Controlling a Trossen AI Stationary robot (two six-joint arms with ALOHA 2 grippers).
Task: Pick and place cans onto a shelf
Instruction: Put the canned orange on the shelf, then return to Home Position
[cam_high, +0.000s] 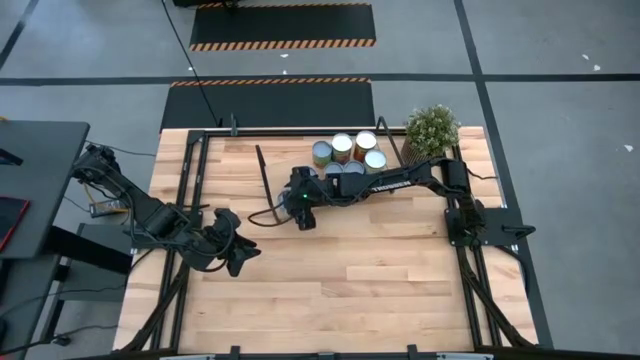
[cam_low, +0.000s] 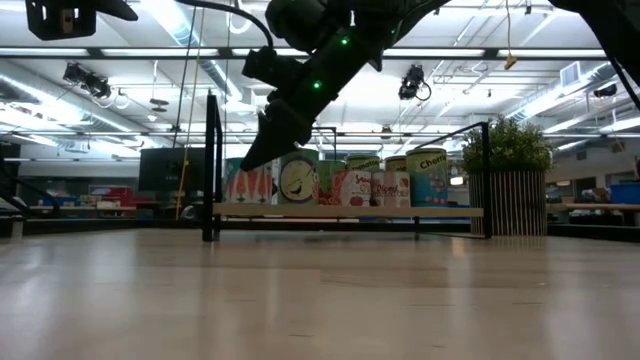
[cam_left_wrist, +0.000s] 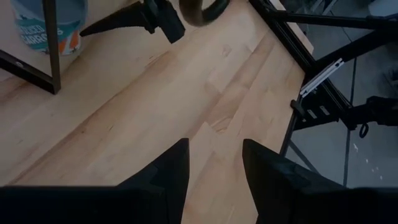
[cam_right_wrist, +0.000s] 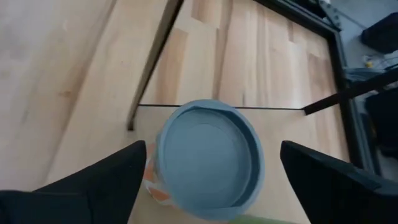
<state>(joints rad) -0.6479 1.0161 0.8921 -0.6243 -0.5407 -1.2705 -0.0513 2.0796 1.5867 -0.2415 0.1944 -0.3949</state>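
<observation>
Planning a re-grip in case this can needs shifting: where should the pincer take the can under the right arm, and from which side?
Take the can across its round side wall, coming straight down from above. It stands upright on the shelf, lid up, and the right pincer already hangs open astride it with a gap on both sides. The other cans crowd one flank.

Bright overhead light, blurred wrist views

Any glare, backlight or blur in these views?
Low view: bright ceiling lights backlight the right gripper, leaving it a dark silhouette; tabletop has soft sheen. Right wrist view: can top slightly soft. High view: evenly lit, with no glare on the shelf.
</observation>
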